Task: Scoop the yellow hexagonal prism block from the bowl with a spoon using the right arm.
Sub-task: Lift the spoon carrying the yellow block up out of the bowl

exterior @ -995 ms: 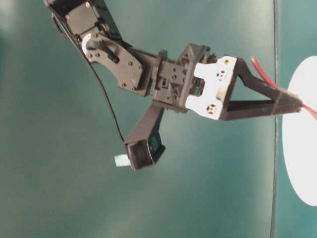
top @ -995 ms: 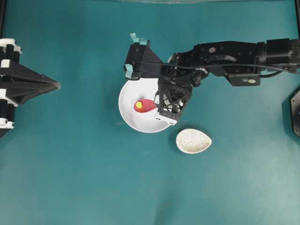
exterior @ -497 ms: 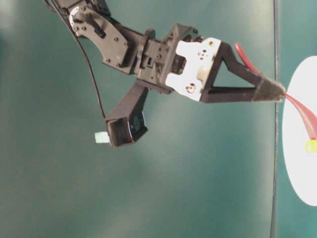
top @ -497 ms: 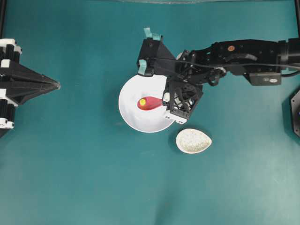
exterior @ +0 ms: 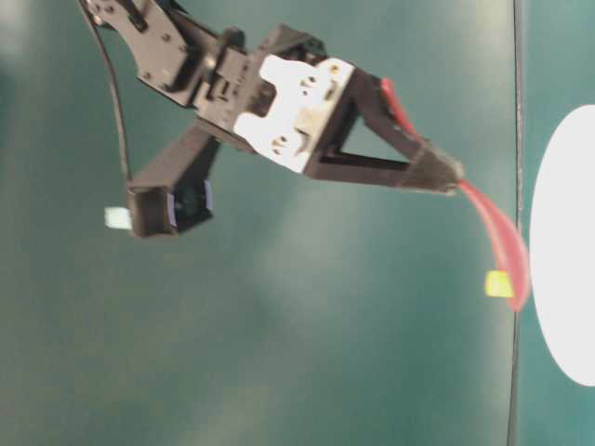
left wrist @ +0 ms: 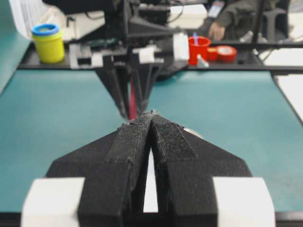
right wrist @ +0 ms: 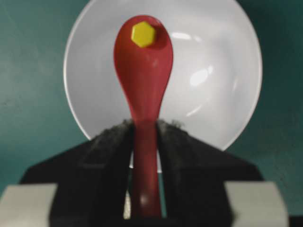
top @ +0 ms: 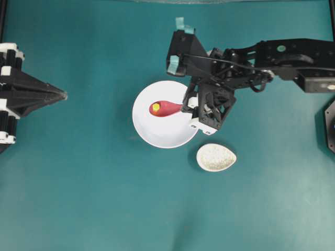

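Teal counter (top: 94,198) throughout, cluttered shelf behind. White bowl (top: 157,133) near middle, speckled dish (top: 216,157) just beside. Right hand (right wrist: 144,137) clamped on spoon (top: 166,108), above bowl. Left hand (left wrist: 151,124) pressed closed, empty. Yellow block (right wrist: 142,34) in scoop.

bowl (exterior: 563,249) cut off at right edge

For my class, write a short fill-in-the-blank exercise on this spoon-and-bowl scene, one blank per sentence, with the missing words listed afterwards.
1. The yellow block lies in the scoop of the ____.
2. The right gripper is clamped on the spoon's ____.
3. In the overhead view the speckled dish sits just outside the white bowl, and it is ____.
4. The left gripper's jaws are ____.

Missing words: spoon; handle; empty; shut
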